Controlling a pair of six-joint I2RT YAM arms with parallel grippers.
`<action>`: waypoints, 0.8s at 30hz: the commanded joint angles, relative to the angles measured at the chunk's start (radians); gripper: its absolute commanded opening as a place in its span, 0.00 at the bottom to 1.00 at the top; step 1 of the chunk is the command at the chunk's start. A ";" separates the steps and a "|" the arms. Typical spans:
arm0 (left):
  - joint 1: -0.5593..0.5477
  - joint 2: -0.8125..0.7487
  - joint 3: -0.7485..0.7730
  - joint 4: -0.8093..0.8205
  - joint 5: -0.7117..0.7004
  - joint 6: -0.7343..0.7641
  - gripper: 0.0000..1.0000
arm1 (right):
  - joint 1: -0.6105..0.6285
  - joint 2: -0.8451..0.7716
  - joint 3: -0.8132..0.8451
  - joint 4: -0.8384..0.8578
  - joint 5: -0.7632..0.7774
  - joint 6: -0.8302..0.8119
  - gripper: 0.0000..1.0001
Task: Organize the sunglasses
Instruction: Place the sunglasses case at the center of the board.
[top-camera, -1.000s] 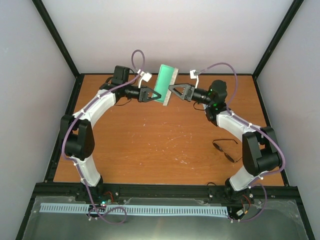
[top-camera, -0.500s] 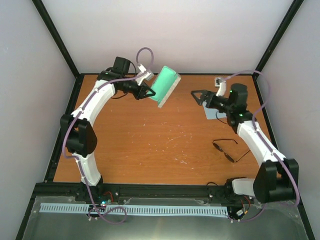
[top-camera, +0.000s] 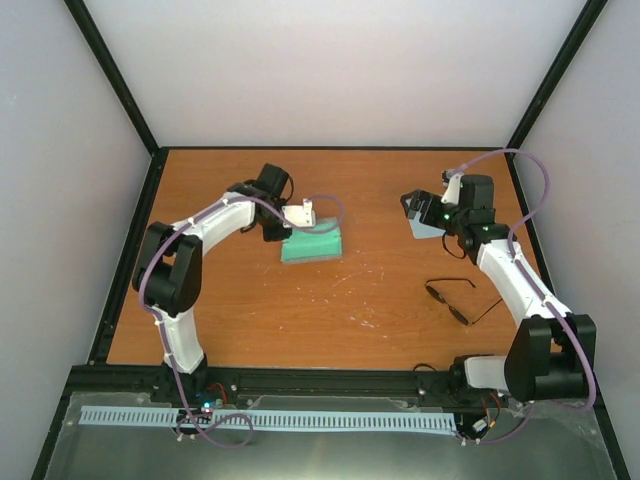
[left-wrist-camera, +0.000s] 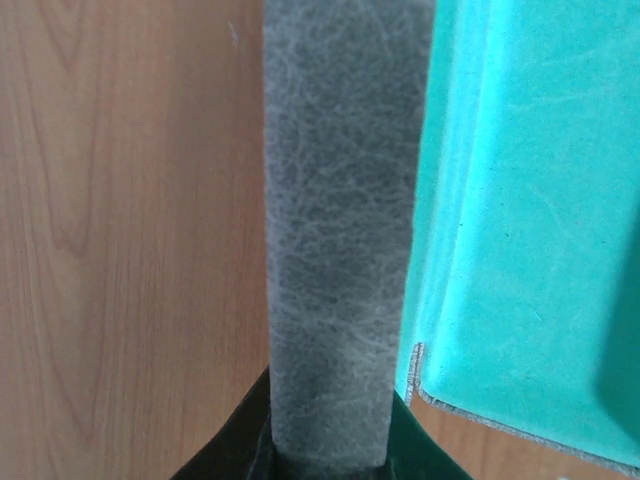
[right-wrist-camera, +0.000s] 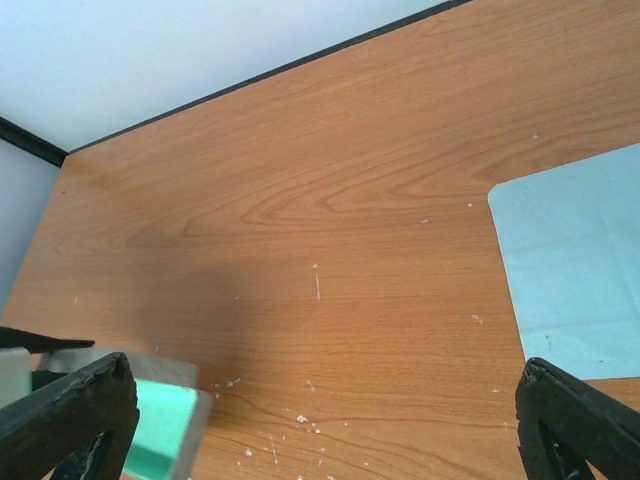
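Observation:
The sunglasses (top-camera: 452, 298), thin black wire frame with dark lenses, lie on the table at the right, near the right arm's forearm; neither wrist view shows them. The grey case with green lining (top-camera: 312, 244) hangs open just above the table left of centre. My left gripper (top-camera: 286, 229) is shut on the case's grey wall (left-wrist-camera: 340, 250), with the green lining (left-wrist-camera: 530, 200) beside it. My right gripper (top-camera: 412, 206) is open and empty, hovering at the back right over the pale blue cloth (top-camera: 432, 227). Its fingertips (right-wrist-camera: 70, 410) stand wide apart.
The pale blue cloth (right-wrist-camera: 570, 260) lies flat at the right of the right wrist view, and a corner of the case (right-wrist-camera: 150, 420) shows at its lower left. Bare wooden table (top-camera: 330, 300) lies between the case and the sunglasses. Black frame posts edge the table.
The left arm brought the case from high at the back down close to the table. The right gripper came away from the case and drew back right, over the cloth.

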 joint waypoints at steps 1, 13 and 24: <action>-0.028 -0.047 -0.070 0.296 -0.185 0.228 0.01 | -0.001 0.021 0.009 0.044 0.012 0.012 1.00; -0.035 0.080 -0.013 0.435 -0.267 0.261 0.00 | -0.001 0.056 -0.015 0.082 -0.012 0.014 1.00; -0.034 0.163 0.046 0.440 -0.267 0.273 0.17 | -0.001 0.107 0.016 0.082 -0.036 -0.008 1.00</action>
